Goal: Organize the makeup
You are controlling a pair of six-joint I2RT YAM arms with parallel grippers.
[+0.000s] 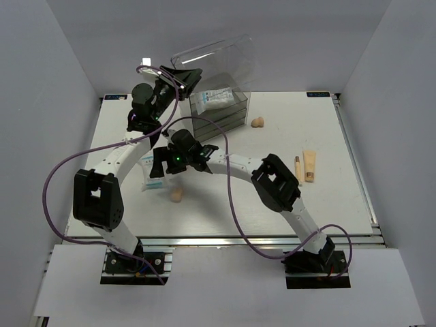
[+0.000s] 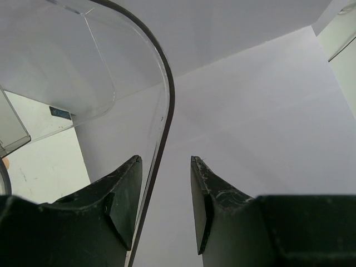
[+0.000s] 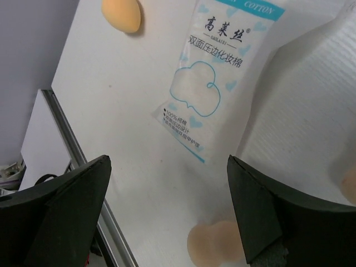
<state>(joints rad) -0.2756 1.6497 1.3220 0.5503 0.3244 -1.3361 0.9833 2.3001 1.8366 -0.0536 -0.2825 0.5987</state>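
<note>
Top view: left gripper point(image 1: 180, 78) is up at 11 o'clock by the clear box point(image 1: 218, 54). Right gripper point(image 1: 162, 169) hangs mid-table over a sachet point(image 1: 150, 182). Stick point(image 1: 298, 169) and tube point(image 1: 310, 165) sit at 3.

Left wrist: jaws a bit apart, the clear box point(image 2: 161, 111) edge running between them.

Right wrist: jaws spread wide, holding nothing. Sachet point(image 3: 206, 83) lies below, sponge point(image 3: 122, 14) at 11.

Looks like a robotics lab cell. White table point(image 1: 340, 204) framed in aluminium rail point(image 1: 197, 240), closed in behind and on both sides of the table by plain grey panels point(image 1: 41, 82). Left arm point(image 1: 102, 197) and right arm point(image 1: 276, 180) bolted at the table's near edge, purple cables point(image 1: 46, 187) looping loose above the table. Small blue label point(image 1: 319, 95) at the table's far right corner.
</note>
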